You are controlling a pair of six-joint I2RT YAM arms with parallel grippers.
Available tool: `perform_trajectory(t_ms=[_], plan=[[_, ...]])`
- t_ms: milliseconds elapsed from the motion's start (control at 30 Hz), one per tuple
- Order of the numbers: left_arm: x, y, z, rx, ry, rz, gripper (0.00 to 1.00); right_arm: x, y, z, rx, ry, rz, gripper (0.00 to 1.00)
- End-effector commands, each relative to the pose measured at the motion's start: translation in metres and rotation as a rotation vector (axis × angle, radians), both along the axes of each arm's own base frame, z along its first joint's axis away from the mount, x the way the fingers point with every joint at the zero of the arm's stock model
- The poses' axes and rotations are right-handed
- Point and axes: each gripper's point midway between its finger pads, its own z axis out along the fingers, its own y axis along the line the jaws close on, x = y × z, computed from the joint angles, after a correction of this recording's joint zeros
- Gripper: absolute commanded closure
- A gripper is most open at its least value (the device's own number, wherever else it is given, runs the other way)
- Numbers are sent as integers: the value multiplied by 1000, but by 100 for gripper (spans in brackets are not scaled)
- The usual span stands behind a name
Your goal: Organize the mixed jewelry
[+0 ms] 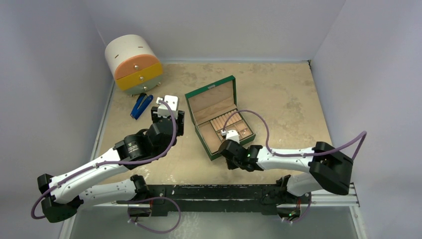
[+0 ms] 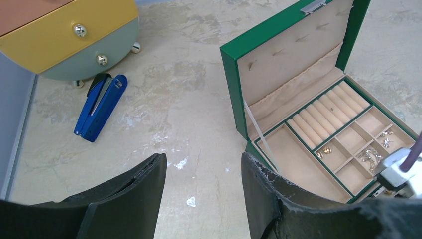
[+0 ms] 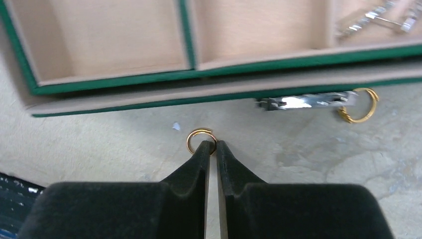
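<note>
Just off the near wall of the green box (image 3: 149,92), on the bare table (image 3: 89,144) toward its near edge, lies the gold ring (image 3: 200,130) I'm after. The right gripper (image 3: 209,145) has its tips drawn together to a thin slit over the ring's near arc. I read that as a pinch on the wire, though I can't vouch for how firm it is. The left gripper (image 2: 204,199) hangs with its fingers well apart and nothing between them, over the table to the left of the box.

My worry is the bite. It catches only the nearest bit of a thin hoop on a hard surface, so the ring could squirt out toward the box wall, or swing in the tips and drop as I lift it over the rim. The metal latch (image 3: 303,102) sticks out along that wall, with a second gold ring (image 3: 354,120) touching its end, and a wide sweep that way might knock either.

The ring lies flat, its open face up. Being round, it has no real long axis. Its far arc points at the box and its near arc sits in the tips.
</note>
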Motion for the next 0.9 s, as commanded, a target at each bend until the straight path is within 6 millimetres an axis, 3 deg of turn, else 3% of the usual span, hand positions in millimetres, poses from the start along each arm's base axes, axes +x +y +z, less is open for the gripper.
perform_trajectory(t_ms=[0, 267, 400, 533, 667, 867], plan=[[1, 3, 7, -23, -16, 6, 43, -13, 12, -5, -47, 27, 186, 89], [0, 3, 8, -28, -19, 4, 43, -22, 45, 0, -2, 50, 393, 89], [0, 3, 9, -30, -20, 4, 43, -18, 46, 5, -44, 33, 402, 89], [0, 3, 9, -30, -19, 3, 43, -12, 43, 21, -55, 1, 349, 89], [-1, 4, 11, -38, -24, 1, 43, -15, 50, 37, 50, 1, 245, 85], [-2, 4, 15, -57, -30, -7, 43, -15, 36, 36, 32, 2, -11, 81]])
